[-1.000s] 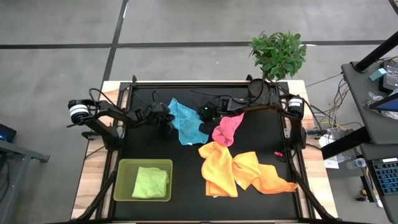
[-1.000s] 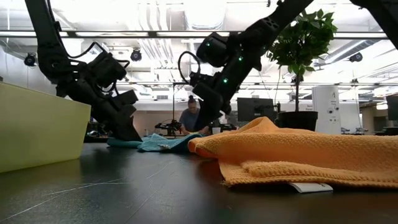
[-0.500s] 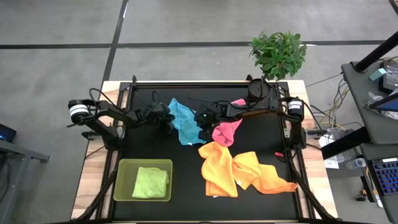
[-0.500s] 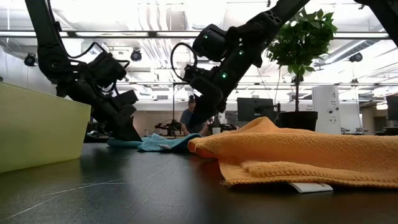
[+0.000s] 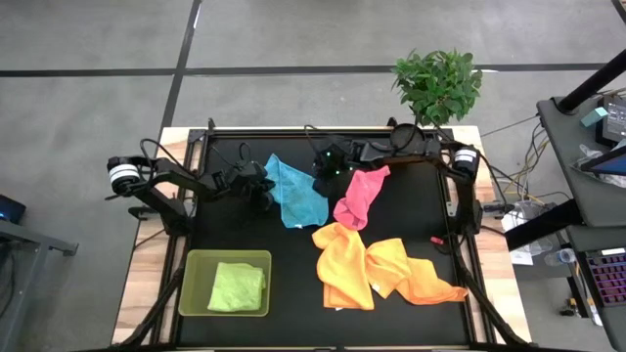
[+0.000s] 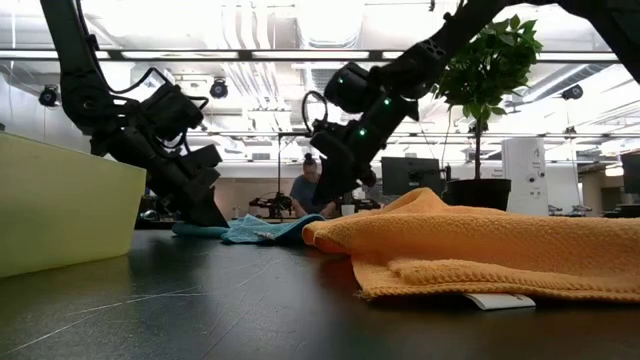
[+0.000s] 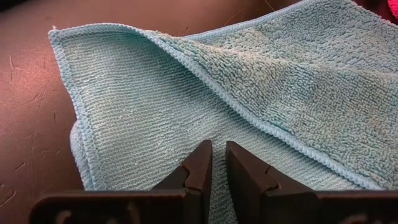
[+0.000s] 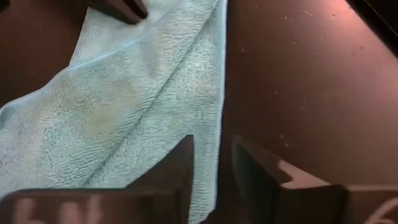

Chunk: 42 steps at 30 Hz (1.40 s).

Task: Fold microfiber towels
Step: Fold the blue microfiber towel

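A light blue towel [image 5: 296, 192] lies on the black table at the far middle, one layer folded over another [image 7: 267, 81]. My left gripper [image 5: 264, 193] is at its left edge, shut on it. My right gripper [image 5: 324, 168] hovers open over the towel's far right edge [image 8: 214, 93], touching nothing. A pink towel [image 5: 358, 196] lies to the right. Orange and yellow towels [image 5: 383, 269] lie crumpled nearer the front. A lime green towel [image 5: 237, 286] lies in the green tray [image 5: 196, 262]. My left gripper meets the blue towel's lower layer near its left edge [image 7: 177, 146], fingers almost together. It comes slanting down from the table's left. The fingertips themselves hide whether cloth is pinched between them. The towel lies slack on the table.
A potted plant [image 5: 438, 86] stands beyond the table's far right corner. The tray wall [image 6: 60, 200] rises at the near left. In the low view the orange towel [image 6: 480, 250] fills the near right. A person sits in the room behind [image 6: 305, 190].
My right gripper has opened and drawn back from over the blue towel's right part toward the table's far edge, rising a little. The blue towel stays on the table.
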{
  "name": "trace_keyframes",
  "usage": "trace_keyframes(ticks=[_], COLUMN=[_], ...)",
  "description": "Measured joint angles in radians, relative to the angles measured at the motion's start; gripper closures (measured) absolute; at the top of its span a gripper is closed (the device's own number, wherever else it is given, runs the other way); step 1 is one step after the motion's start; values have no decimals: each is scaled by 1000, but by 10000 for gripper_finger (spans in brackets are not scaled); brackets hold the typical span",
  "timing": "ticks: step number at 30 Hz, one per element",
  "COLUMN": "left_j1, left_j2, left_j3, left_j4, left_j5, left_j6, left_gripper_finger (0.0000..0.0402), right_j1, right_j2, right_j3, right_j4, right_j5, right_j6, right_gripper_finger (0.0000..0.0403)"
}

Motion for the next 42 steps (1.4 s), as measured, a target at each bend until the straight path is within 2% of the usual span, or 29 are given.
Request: trace_keyframes(ticks=[5, 9, 12, 16, 18, 22, 33, 39, 42], left_j1=[0, 0, 0, 0, 0, 0, 0, 0, 0], left_j2=[0, 0, 0, 0, 0, 0, 0, 0, 0], left_j3=[0, 0, 0, 0, 0, 0, 0, 0, 0], left_j4=[1, 2, 2, 2, 2, 2, 1, 1, 1], left_j5=[0, -1, -1, -1, -1, -1, -1, 0, 0], left_j6=[0, 0, 0, 0, 0, 0, 1, 2, 2], left_gripper_finger=[369, 369, 369, 369, 369, 369, 369, 369, 369], right_j1=[-39, -48, -50, -51, -48, -45, 25, 86, 105], right_j2=[41, 85, 114, 122, 120, 98, 90, 90, 90], right_j3=[0, 0, 0, 1, 0, 0, 0, 0, 0], right_j4=[27, 43, 58, 52, 49, 50, 52, 124, 142], right_j5=[-107, -134, -171, -349, -400, -419, -445, -426, -361], right_j6=[-3, -6, -9, -11, -16, -5, -10, -4, -5], right_gripper_finger=[236, 207, 201, 200, 200, 202, 243, 311, 360])
